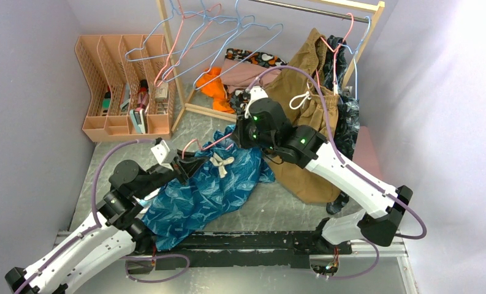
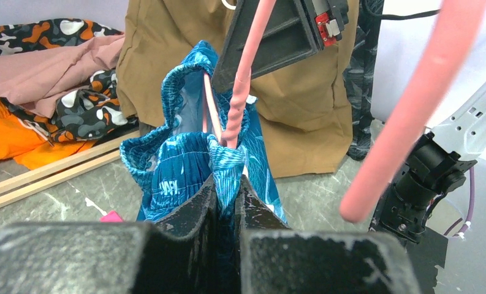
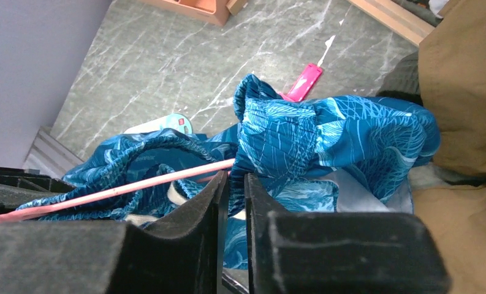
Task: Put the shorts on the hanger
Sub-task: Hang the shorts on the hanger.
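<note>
**Left gripper** (image 2: 227, 191). My fingers are pressed together on a fold of elastic waistband, with cloth bunched between the pads.

**Right gripper** (image 3: 235, 184). Likewise nipped tight on the same waistband, further along it and facing my left.

**The shorts** (image 1: 209, 190). The waist end is raised between my two grips. The legs trail on the table (image 1: 277, 208), and the drawstring (image 1: 220, 164) lies loose on top.

**The hanger** (image 2: 243, 79). Its pink wire runs down into the open waist between my hands and touches the cloth. Another limb passes close by my left wrist camera, blurred. I cannot quite tell which part of the triangle sits inside.

**Tan shorts** (image 1: 307, 104). They hang just behind my right gripper.

**Hazards, as I judge them:**
- Each grip holds only a thin fold of the cloth, so pulling my hands apart could drag the elastic out of one pinch and drop the waist off the wire.
- My left gripper holds the hanger together with the waistband, so a tug on the cloth could tip it or slide it free.
- The trailing legs add weight on one side.
- My right arm could snag the tan cloth behind it.
</note>
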